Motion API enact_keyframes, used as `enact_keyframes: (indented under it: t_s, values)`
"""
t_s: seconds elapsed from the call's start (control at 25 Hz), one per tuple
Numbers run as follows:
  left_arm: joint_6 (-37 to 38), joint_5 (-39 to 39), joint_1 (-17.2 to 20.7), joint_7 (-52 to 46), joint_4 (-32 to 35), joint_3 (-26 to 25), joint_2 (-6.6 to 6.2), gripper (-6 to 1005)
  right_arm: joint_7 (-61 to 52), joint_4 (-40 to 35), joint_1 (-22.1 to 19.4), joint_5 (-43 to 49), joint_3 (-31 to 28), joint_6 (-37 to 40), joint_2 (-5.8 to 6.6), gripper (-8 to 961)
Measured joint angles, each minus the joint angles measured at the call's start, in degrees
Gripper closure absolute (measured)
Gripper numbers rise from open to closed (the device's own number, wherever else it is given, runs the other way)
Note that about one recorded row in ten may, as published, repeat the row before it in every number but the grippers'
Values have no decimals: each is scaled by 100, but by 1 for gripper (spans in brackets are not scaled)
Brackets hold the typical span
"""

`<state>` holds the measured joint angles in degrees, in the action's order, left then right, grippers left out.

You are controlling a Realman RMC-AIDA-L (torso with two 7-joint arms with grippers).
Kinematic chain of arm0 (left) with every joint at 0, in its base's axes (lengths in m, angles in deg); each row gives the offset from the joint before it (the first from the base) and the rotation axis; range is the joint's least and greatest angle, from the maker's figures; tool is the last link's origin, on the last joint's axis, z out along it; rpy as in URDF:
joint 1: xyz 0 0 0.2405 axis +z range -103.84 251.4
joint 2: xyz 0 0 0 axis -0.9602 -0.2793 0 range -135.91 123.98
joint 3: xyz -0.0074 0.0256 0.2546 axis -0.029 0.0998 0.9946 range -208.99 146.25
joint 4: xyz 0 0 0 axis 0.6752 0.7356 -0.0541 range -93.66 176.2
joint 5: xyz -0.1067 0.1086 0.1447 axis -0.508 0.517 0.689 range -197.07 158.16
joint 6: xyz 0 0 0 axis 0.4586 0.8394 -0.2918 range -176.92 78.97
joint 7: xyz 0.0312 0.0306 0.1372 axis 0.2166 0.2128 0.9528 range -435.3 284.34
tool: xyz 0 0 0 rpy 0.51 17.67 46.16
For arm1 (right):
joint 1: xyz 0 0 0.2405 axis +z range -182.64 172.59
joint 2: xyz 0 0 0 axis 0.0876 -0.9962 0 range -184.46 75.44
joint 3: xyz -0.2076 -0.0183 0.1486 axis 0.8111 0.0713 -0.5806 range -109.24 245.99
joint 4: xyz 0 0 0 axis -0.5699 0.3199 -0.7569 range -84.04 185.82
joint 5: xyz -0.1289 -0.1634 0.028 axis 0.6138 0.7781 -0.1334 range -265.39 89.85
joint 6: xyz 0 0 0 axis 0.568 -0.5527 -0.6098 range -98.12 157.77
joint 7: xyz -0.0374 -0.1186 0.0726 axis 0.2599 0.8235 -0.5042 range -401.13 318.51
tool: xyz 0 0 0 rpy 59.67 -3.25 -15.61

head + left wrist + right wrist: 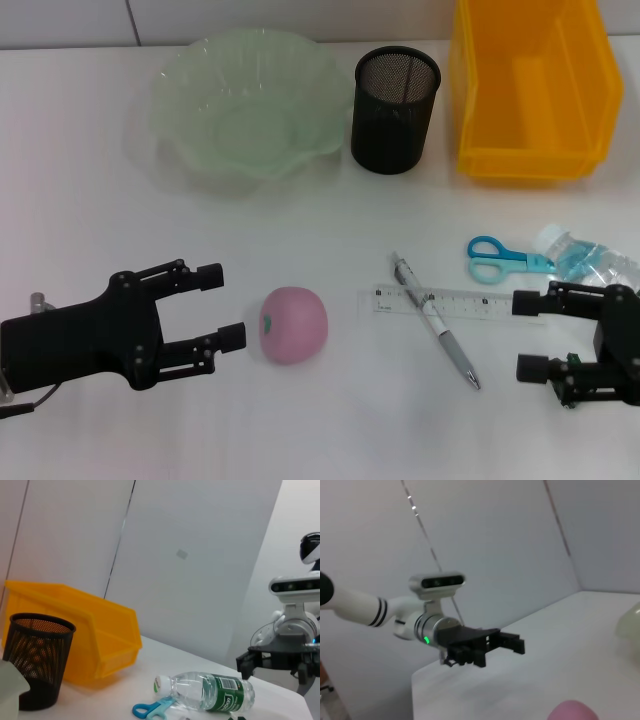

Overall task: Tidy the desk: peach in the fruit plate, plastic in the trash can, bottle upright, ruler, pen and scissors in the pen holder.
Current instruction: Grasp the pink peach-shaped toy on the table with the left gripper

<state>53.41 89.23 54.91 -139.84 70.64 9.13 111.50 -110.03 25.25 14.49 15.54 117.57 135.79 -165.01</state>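
A pink peach lies on the white table just right of my left gripper, which is open with its fingertips close to the fruit. The peach also shows in the right wrist view. A pale green glass fruit plate stands at the back. A black mesh pen holder stands beside it. A clear ruler lies under a grey pen. Blue scissors lie near a clear bottle on its side. My right gripper is open beside the ruler's end. I see a small green plastic scrap under my right gripper.
A yellow bin stands at the back right, next to the pen holder. In the left wrist view the bottle has a green label and lies by the scissors, in front of the bin.
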Motion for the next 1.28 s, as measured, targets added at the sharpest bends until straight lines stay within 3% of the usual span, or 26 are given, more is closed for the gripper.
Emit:
enact_keyframes:
  t_s: [0.64,0.88,1.04,1.28]
  values:
    - [-175,290,-116,-107,25,46,56,220,18,-81,-40,14,-169,-32,-24,165]
    - [-248,393,-254,-654,214,65,60,220,26,-81,-3,20,-133,-284,-43,165]
    - [-301,772,-553,-1355,685,159,99,220,25,-81,-14,57,-152,-320,-58,165]
    - [-921,981,-1026,-2299,1285,1225,127,219,34,-81,-149,134,-250,-341,-73,165]
